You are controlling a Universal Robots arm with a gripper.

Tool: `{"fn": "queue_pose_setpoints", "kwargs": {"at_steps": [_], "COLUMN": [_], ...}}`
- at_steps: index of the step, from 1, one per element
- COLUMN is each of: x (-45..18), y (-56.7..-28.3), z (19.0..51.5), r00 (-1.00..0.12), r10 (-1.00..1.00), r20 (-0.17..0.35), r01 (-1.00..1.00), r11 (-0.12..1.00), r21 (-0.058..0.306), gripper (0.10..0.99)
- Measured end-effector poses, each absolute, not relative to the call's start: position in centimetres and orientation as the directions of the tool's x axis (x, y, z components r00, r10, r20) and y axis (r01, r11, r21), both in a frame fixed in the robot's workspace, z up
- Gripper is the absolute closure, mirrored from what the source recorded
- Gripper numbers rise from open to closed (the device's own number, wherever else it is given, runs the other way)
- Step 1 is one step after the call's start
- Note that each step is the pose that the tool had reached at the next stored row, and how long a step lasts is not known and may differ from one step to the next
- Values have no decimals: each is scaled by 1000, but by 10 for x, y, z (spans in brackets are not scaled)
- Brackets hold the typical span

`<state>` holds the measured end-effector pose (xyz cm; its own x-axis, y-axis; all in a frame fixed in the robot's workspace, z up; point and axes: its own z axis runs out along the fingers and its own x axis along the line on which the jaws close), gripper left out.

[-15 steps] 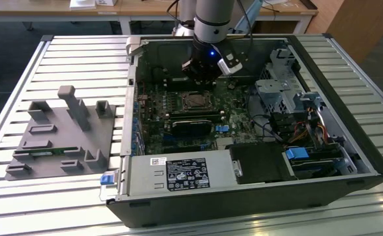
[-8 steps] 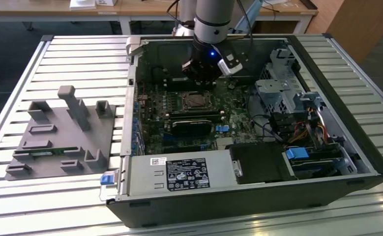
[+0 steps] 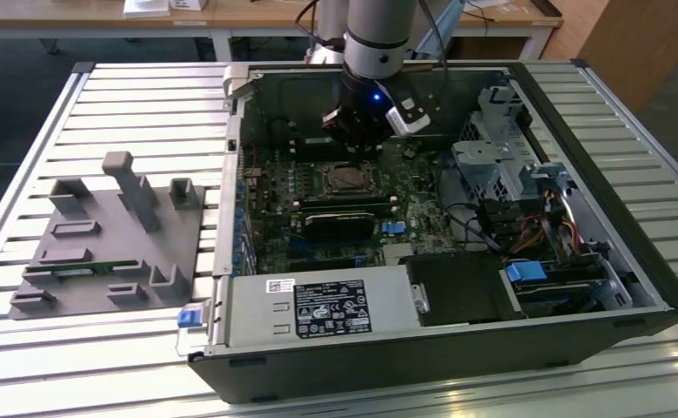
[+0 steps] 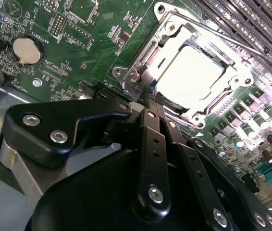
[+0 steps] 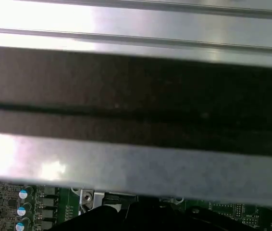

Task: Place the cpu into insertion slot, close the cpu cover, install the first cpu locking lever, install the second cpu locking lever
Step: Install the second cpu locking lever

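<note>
- Small flat square cpu w/ silvery metal top (image 4: 189,72) seated in socket, thin silver metal frame cpu cover (image 4: 143,50) down around it.
- Black gripper (image 4: 148,103) at socket's 7 o'clock edge, fingers pinched together, nothing visibly held.
- Green motherboard (image 3: 426,218) inside open pc case.

The exterior view looks down from high at the near side onto an open computer case (image 3: 617,287) lying on a slatted table (image 3: 36,104), with the arm (image 3: 376,35) reaching in from the far side and a grey fixture block (image 3: 106,252) toward the exterior view's left. The second wrist view sits close above the motherboard (image 4: 78,43), looking along the black gripper (image 4: 145,103) at the cpu (image 4: 190,72) in its socket, the same socket seen mid-case in the exterior view (image 3: 344,178). The first wrist view faces the case wall (image 5: 136,86) at very short range, sharing a thin strip of green board (image 5: 44,202) with the other wrist camera.
</note>
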<state>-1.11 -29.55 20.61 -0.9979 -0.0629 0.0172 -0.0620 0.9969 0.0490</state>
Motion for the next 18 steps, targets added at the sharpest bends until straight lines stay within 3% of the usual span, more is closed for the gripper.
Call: {"fn": "queue_pose_setpoints", "kwargs": {"at_steps": [10,18], "x": [-11,-11], "y": [-302,-302], "z": [207,228], "r00": [-998,-998], "r10": [-63,-63], "r20": [17,17], "r01": [-62,-62], "r11": [997,997], "r21": [49,49], "gripper": [980,980]}}
